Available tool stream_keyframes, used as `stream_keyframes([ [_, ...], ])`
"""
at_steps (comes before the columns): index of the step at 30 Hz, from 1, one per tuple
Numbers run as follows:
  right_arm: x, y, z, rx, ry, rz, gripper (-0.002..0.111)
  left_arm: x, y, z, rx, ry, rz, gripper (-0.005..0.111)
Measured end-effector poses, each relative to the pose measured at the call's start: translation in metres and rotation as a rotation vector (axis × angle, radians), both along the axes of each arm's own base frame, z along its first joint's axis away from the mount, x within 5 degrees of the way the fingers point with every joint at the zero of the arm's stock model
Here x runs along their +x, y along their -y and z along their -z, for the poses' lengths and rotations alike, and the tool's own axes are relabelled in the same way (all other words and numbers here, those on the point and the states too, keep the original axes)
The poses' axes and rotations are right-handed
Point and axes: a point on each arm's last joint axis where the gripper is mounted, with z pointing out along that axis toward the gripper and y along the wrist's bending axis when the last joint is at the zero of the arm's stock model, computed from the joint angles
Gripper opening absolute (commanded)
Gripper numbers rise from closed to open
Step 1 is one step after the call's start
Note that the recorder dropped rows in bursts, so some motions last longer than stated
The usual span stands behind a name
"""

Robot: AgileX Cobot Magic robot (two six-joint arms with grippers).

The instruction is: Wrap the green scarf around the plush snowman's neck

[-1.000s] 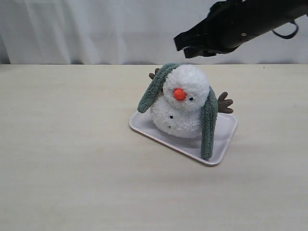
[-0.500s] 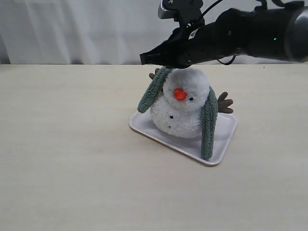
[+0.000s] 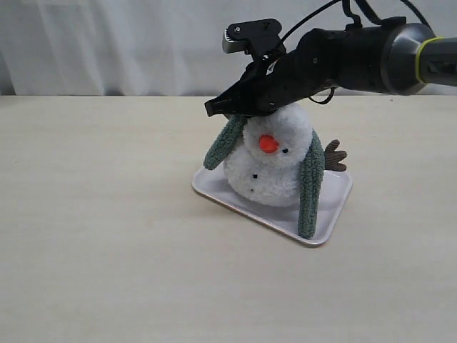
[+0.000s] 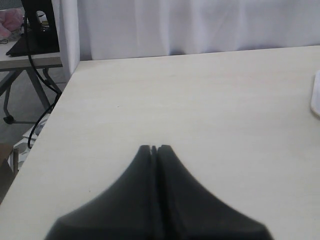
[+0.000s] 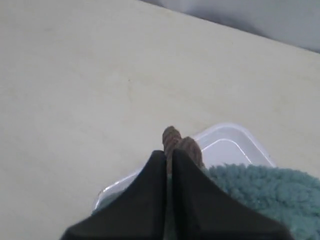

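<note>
The plush snowman (image 3: pixel 275 168) sits upright on a white tray (image 3: pixel 330 214). The green scarf (image 3: pixel 311 182) is draped behind its head, and its two ends hang down the snowman's two sides; the left end (image 3: pixel 220 148) slants outward. At the front, the neck crease is bare. My right gripper (image 3: pixel 213 108) is shut and lies low over the top left of the head, on the scarf. In the right wrist view the shut gripper (image 5: pixel 169 154) has the scarf (image 5: pixel 260 192) beside it and a brown twig arm (image 5: pixel 176 141) just beyond. My left gripper (image 4: pixel 154 148) is shut and empty over bare table.
The tray (image 5: pixel 227 142) lies at an angle on the pale wooden table, right of centre. A white curtain hangs behind the table. The table's left edge, with a stand and cables beyond it, shows in the left wrist view.
My right arm has come down and leftward from the upper right until it is over the snowman's head. The scarf's upper left part and the head top now lie under it.
</note>
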Motion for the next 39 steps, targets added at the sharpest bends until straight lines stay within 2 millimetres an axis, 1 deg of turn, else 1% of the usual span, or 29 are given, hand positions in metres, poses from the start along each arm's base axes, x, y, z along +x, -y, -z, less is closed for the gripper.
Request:
stream_keyframes([
  [3, -0.003, 0.000, -0.002, -0.032, -0.064, -0.021, 0.004, 0.000, 0.000, 0.000, 0.000, 0.000, 0.000, 0.000],
  [9, -0.009, 0.003, 0.003, -0.089, -0.148, -0.029, 0.004, 0.000, 0.000, 0.000, 0.000, 0.000, 0.000, 0.000],
  [20, -0.013, 0.006, 0.004, -0.113, -0.215, -0.019, 0.004, 0.000, 0.000, 0.000, 0.000, 0.000, 0.000, 0.000],
  [22, -0.013, 0.006, 0.001, -0.119, -0.217, -0.021, 0.006, 0.000, 0.000, 0.000, 0.000, 0.000, 0.000, 0.000],
  [25, -0.015, 0.007, -0.008, -0.128, -0.201, -0.037, 0.016, 0.000, 0.000, 0.000, 0.000, 0.000, 0.000, 0.000],
  [27, -0.018, 0.009, -0.018, -0.129, -0.184, -0.041, 0.022, 0.000, 0.000, 0.000, 0.000, 0.000, 0.000, 0.000],
  [32, -0.021, 0.010, -0.048, -0.070, -0.102, -0.005, 0.023, 0.000, 0.000, 0.000, 0.000, 0.000, 0.000, 0.000],
  [35, -0.017, 0.014, -0.053, -0.069, -0.060, 0.053, 0.023, 0.000, 0.000, 0.000, 0.000, 0.000, 0.000, 0.000],
  [39, -0.007, 0.022, -0.042, -0.162, -0.020, 0.134, 0.023, 0.000, 0.000, 0.000, 0.000, 0.000, 0.000, 0.000],
])
